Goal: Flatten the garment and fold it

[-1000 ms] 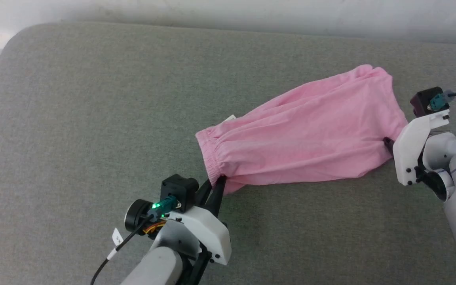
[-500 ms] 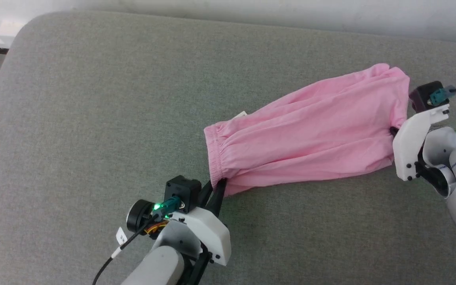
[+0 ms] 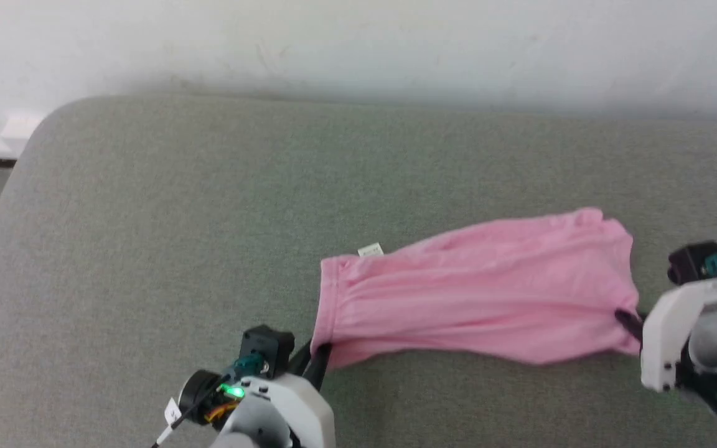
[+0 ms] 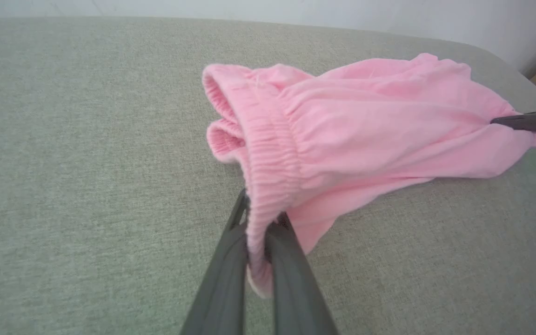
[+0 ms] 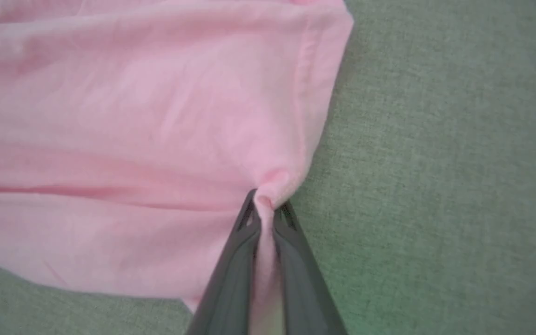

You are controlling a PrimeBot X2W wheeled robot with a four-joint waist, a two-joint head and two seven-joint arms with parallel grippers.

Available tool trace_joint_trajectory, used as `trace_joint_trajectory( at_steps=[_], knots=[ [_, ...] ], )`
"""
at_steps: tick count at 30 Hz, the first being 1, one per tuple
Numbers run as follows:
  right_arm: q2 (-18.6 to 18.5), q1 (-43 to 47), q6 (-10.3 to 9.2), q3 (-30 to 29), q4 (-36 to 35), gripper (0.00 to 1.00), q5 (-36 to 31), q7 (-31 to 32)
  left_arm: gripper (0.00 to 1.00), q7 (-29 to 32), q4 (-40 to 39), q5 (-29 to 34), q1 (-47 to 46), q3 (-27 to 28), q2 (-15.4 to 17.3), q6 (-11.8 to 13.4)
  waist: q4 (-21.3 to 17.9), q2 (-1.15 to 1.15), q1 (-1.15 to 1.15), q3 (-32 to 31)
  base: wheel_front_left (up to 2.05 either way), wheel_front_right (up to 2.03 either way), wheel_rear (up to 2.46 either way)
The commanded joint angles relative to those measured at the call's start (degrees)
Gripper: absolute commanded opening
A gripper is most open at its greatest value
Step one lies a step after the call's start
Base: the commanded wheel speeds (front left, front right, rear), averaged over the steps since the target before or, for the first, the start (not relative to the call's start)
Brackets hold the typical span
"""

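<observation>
The garment [image 3: 477, 292], light pink shorts, stretches across the grey cushion between both arms, sagging a little in the middle. My left gripper [image 3: 320, 350] is shut on the near end of the gathered waistband [image 4: 268, 163], and the left wrist view shows the band pinched between my left gripper's [image 4: 261, 218] fingers. My right gripper [image 3: 623, 317] is shut on the hemmed leg edge [image 5: 312, 93] at the right, with a pucker of cloth caught at my right gripper's [image 5: 264, 204] tips. A small white label [image 3: 370, 251] pokes out at the waistband's far corner.
The grey fabric cushion [image 3: 178, 236] spreads wide to the left and behind the shorts. Its rounded far-left corner [image 3: 53, 121] meets a pale wall [image 3: 358, 43]. My right gripper's dark finger [image 4: 528, 122] enters the left wrist view at the right edge.
The right gripper has closed on the leg hem. The head camera has tilted, so the whole scene sits lower in view. The shorts now hang more taut and horizontal between both grippers.
</observation>
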Motion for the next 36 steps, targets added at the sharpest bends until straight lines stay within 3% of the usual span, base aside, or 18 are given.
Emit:
trace_joint_trajectory(
  at_steps=[1, 7, 12, 21, 22, 23, 24, 30, 36],
  knots=[
    [-1.0, 4.8, -0.13, -1.5, -2.8, 0.00, 1.3, 1.2, 0.00, 0.5, -0.6, -0.7, 2.0, -0.1, 1.2, -0.5, -2.7, -0.01, 0.01, -4.4, 0.00, 0.00, 0.00],
    [-0.1, 17.7, -0.13, -9.6, -12.5, 0.00, 1.0, 4.7, 0.00, 3.8, -4.0, -3.6, 7.0, -0.8, 3.6, -1.7, -4.0, -0.01, 0.01, -6.4, 0.00, 0.00, 0.00],
    [5.0, 27.0, -0.13, -17.1, -20.5, 0.00, -2.7, 7.8, 0.00, 8.1, -5.7, -5.2, 9.9, -1.7, 5.8, -1.7, -4.4, -0.01, 0.01, -6.2, 0.00, 0.00, 0.00],
    [11.2, 29.3, -0.13, -21.0, -25.0, 0.00, -10.3, 7.4, 0.00, 9.1, -1.7, -6.3, 9.0, -2.5, 5.3, -3.1, -4.4, -0.01, 0.01, -4.8, 0.00, 0.00, 0.00],
    [11.4, 29.1, -0.13, -21.4, -24.9, 0.05, -10.8, 7.0, 0.00, 8.9, -1.0, -6.3, 8.8, -2.5, 5.1, -3.3, -4.3, -0.01, 0.01, -4.9, 0.00, 0.00, 0.00],
    [11.4, 29.0, -0.13, -21.4, -24.9, 0.82, -11.6, 6.6, 0.54, 8.6, -0.4, -6.0, 8.5, -2.8, 5.1, -3.4, -4.3, -0.01, 0.01, -5.0, 0.00, 0.00, 0.00],
    [11.3, 28.9, -0.13, -21.6, -24.9, 1.00, -12.2, 6.1, 1.00, 8.4, 0.2, -5.8, 8.3, -2.9, 5.0, -3.6, -4.2, -0.01, 0.01, -5.1, 0.00, 0.00, 0.00],
    [10.8, 29.3, -0.13, -23.4, -27.2, 1.00, -13.1, 3.8, 1.00, 3.5, -0.3, -5.2, 8.1, -2.3, 4.7, -4.2, -3.6, -0.01, 0.01, -7.0, 0.00, 0.00, 0.00],
    [10.0, 30.2, -0.13, -25.6, -31.1, 1.00, -15.6, -2.8, 1.00, -3.4, -5.4, -4.2, 9.0, 0.2, 6.3, -3.4, -2.6, -0.01, 0.01, -8.2, 0.00, 0.00, 0.00]
  ],
)
